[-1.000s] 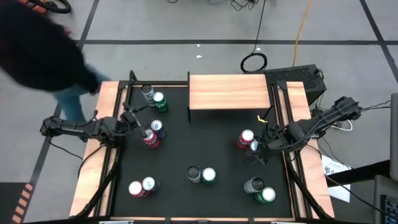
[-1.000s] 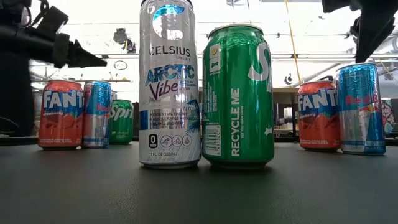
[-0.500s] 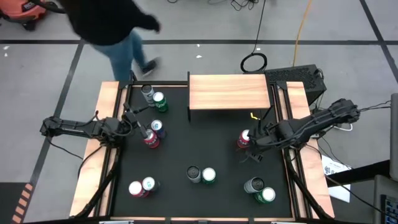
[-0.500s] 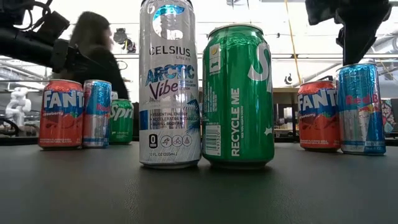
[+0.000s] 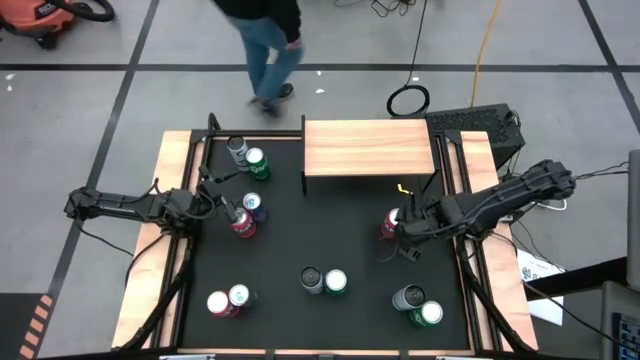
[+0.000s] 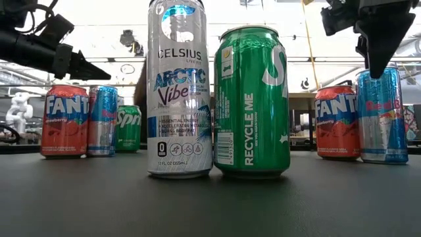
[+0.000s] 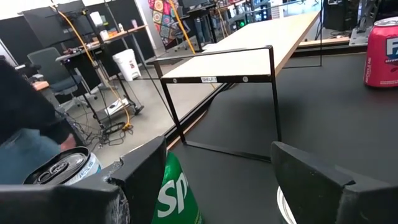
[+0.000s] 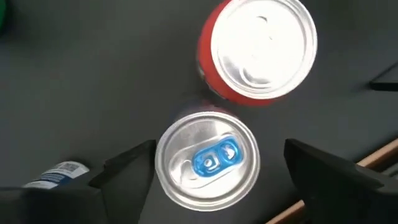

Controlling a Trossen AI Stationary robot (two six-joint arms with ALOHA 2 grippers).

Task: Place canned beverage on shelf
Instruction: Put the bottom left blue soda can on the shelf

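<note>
hovering with fingers apart directly above the blue-tabbed can (image 8: 208, 158) beside the red can (image 8: 258, 48), the right gripper (image 8: 214, 171) sits near the shelf (image 5: 368, 146); the left gripper (image 7: 217, 186) waits spread by the table's left edge.

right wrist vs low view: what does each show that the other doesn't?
Only the right wrist view: the lids from above, the blue pull tab and the open right gripper straddling the blue can. Only the low view: labels, the Celsius can beside the green can, and the left arm. Both: the blue can next to the red Fanta can.
</note>
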